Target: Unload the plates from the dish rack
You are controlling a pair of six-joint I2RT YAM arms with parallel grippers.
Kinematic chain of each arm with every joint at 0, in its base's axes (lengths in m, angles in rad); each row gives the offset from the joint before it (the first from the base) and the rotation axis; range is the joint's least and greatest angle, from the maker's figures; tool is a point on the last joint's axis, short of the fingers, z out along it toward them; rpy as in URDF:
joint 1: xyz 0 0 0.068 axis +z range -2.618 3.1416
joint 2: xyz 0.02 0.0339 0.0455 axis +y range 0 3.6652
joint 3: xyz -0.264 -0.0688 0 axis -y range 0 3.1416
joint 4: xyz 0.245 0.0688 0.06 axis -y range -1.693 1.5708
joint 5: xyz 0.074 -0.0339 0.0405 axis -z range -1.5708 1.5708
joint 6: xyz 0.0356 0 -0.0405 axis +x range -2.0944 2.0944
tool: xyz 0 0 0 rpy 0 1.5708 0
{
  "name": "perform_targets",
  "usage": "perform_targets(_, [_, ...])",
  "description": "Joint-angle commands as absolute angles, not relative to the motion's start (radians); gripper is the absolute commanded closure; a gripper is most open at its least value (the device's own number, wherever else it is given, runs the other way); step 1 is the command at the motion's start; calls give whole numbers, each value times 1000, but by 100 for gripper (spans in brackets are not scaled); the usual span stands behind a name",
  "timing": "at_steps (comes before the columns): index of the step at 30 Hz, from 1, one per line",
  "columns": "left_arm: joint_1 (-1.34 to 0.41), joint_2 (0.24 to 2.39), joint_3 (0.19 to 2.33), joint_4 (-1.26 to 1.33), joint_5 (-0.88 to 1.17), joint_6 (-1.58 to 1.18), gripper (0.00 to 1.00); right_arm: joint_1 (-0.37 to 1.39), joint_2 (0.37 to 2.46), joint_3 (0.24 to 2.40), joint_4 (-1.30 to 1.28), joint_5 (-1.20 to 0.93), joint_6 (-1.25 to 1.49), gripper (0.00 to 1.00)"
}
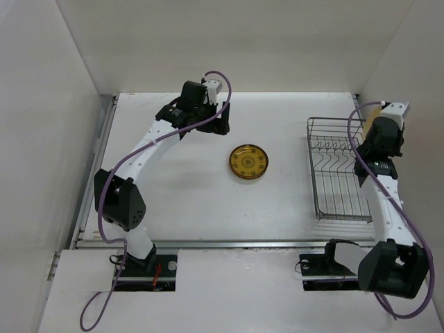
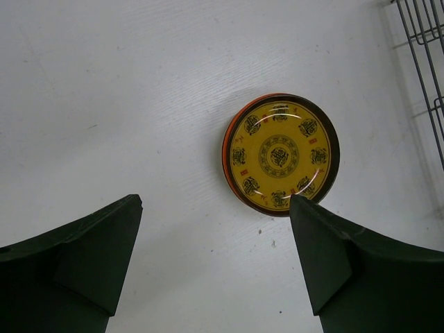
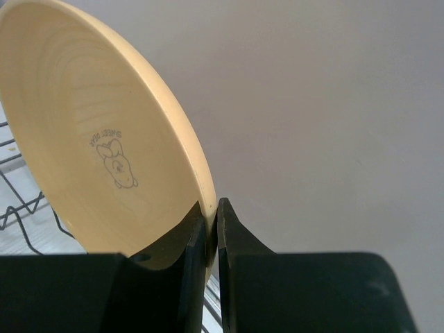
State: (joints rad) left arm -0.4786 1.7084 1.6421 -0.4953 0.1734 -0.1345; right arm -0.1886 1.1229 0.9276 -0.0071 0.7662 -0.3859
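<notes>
- Top view: gold-patterned plate (image 1: pixel 248 161) flat near the middle of the worktop (image 1: pixel 180 201), not in the dish rack (image 1: pixel 333 189). Rack along the right edge, with no other plate seen in it from above.
- Same view: left gripper (image 1: pixel 220 125) toward the far edge, left of the middle, apart from that plate. Right gripper (image 1: pixel 378 119) over the far end of the rack, with the tan plate (image 1: pixel 372 109) at it.
- Left wrist view: left gripper (image 2: pixel 215 208) released, fingers spread wide, holding nothing, above bare worktop. Gold-patterned plate (image 2: pixel 281 154) just ahead, a corner of the rack (image 2: pixel 423 41) at the upper right.
- Right wrist view: right gripper (image 3: pixel 211 206) clenched on the rim of the tan plate (image 3: pixel 90 139). Plate held on edge, rack wires (image 3: pixel 14 191) low at the left.
- Step in hand, as judged: putting the tan plate into the rack.
- Next, probably: lower it on edge into the rack, only then let go. Thin grip on the rim, so better slowly, against slipping.
</notes>
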Motion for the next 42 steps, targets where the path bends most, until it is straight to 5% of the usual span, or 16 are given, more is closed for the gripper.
perform_targets(1, [-483,1672,1629,-468,176,-124,14,-184,1013,922,88,746,-347,100])
perform_targets(8, [-483,1663,1600,-428,311,-97,14,-184,885,1053,-265,4,-190,100])
perform_targets(16, [-483,1622,1559,-345,484,-66,14,-146,1066,1245,-482,-705,-158,100])
perform_targets(32, [-483,1528,1482,-235,758,-37,14,52,1207,1258,-472,-697,-169,100])
perform_targets(42, [-483,1508,1463,-225,747,-28,14,106,1229,1258,-463,-637,-189,100])
